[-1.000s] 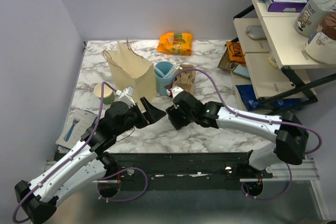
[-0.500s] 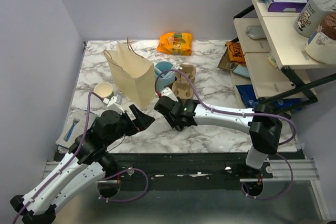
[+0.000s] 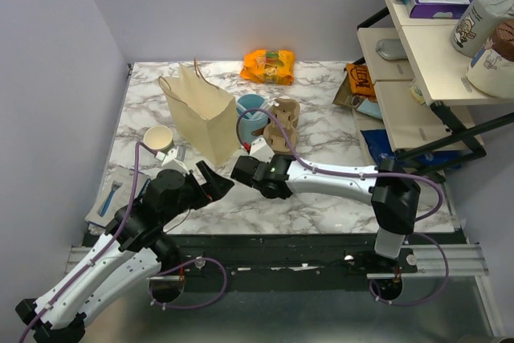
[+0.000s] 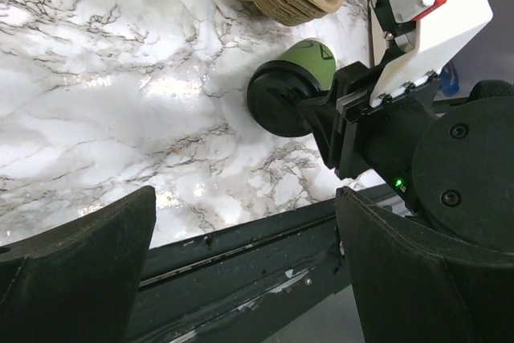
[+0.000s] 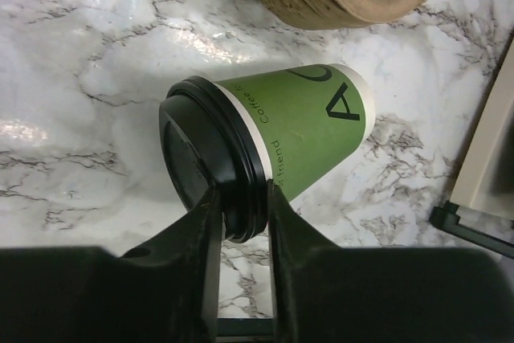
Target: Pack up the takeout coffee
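The takeout coffee (image 5: 309, 122) is a green-printed paper cup with a black lid (image 5: 197, 168). It is turned on its side just above or on the marble table; I cannot tell which. My right gripper (image 5: 243, 208) is shut on the lid's rim. It also shows in the left wrist view, where the cup (image 4: 312, 62) sticks out of the right gripper (image 4: 347, 122). In the top view the right gripper (image 3: 245, 171) hides the cup. My left gripper (image 3: 215, 180) is open and empty, just left of it (image 4: 245, 198). The tan paper bag (image 3: 201, 118) stands behind both.
A lidless green-and-white cup (image 3: 158, 140) stands left of the bag. A light-blue cup (image 3: 250, 110) and stacked cardboard cup carriers (image 3: 283, 122) stand right of it. An orange packet (image 3: 269, 66) lies at the back. A shelf unit (image 3: 434, 46) is at the right.
My right gripper has just closed on the coffee. My left arm drew back toward the near edge a second ago and has since stayed put.
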`<state>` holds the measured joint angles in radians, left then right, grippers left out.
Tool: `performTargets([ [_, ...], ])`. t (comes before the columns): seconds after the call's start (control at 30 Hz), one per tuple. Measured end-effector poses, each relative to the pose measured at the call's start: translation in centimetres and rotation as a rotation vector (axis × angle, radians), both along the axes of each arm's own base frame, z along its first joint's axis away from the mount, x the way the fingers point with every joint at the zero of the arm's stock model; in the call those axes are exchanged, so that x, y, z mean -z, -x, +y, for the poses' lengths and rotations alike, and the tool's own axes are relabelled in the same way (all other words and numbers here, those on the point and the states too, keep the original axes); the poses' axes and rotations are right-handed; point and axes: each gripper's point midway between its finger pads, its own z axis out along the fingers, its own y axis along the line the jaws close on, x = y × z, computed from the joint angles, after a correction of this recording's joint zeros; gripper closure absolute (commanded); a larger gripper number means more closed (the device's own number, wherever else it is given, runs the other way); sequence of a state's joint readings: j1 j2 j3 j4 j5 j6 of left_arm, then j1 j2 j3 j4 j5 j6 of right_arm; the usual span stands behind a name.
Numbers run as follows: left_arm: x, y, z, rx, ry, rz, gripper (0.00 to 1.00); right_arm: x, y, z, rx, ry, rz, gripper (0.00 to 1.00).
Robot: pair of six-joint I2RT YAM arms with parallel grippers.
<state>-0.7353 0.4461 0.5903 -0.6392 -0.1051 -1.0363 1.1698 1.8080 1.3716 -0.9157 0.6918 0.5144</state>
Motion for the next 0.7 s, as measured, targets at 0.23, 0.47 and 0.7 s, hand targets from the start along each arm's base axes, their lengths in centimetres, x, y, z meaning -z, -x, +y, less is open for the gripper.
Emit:
performTargets([
  [0.23, 0.2, 0.0, 0.2, -0.006, -0.008, 0.005, 0.01, -1.1, 0.0, -0.6, 0.053, -0.049, -0.034, 0.86],
  [0.47, 0.5, 0.1, 0.4, -0.016, -0.018, 0.016, 0.01, -3.5, -0.3, -2.8, 0.134, -0.181, -0.075, 0.87],
  [0.7, 0.1, 0.4, 0.7, -0.015, -0.005, 0.000, 0.01, -4.2, -2.9, -8.3, 0.315, -0.573, -0.025, 0.85],
])
